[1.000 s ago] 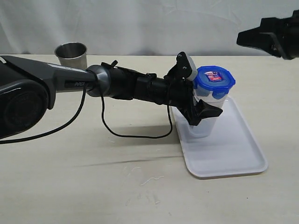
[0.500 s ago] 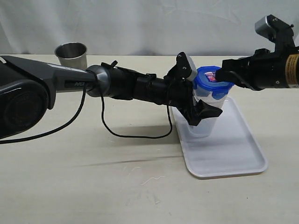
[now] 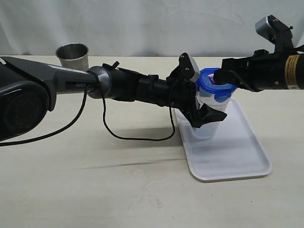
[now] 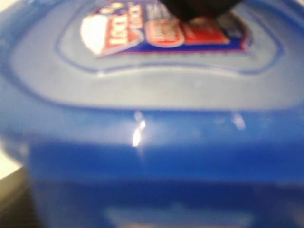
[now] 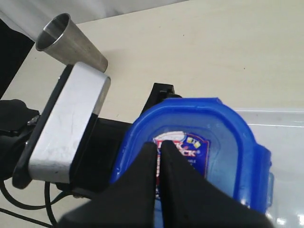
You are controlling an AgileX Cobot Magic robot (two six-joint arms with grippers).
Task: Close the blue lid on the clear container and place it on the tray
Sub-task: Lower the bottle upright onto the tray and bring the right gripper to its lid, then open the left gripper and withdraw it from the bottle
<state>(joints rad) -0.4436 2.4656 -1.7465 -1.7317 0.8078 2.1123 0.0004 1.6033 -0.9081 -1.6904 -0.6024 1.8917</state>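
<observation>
1. The metal cup stands on the surface, well to the left of the tray and apart from it. No hazard is expected from it.
2. A loose black cable hangs from the left arm and sags toward the surface just left of the tray. If the arm is drawn back sharply, the cable could be dragged across the tray's rim and the tray shifted.
3. The left pincer is positioned over the tray's far left corner. Its jaws stand wide, one on each side of the clear container. Whether they press on the wall cannot be told. If the pincer is withdrawn at an angle, the tall container may be caught by a jaw and tipped over or pushed off the tray.
4. The clear container stands upright on the tray, near its far left corner, with the blue lid seated on its mouth. Whether the flaps are latched cannot be told. If they are not, the lid would stay loose and the closing step would be incomplete.
5. The right pincer is held above the tray. Its jaws are closed together and empty, with the tips set on the lid's sticker. An off-centre push could tilt the lid or slide the tips off its glossy face. The container could also be overturned if it is not supported at its sides.
</observation>
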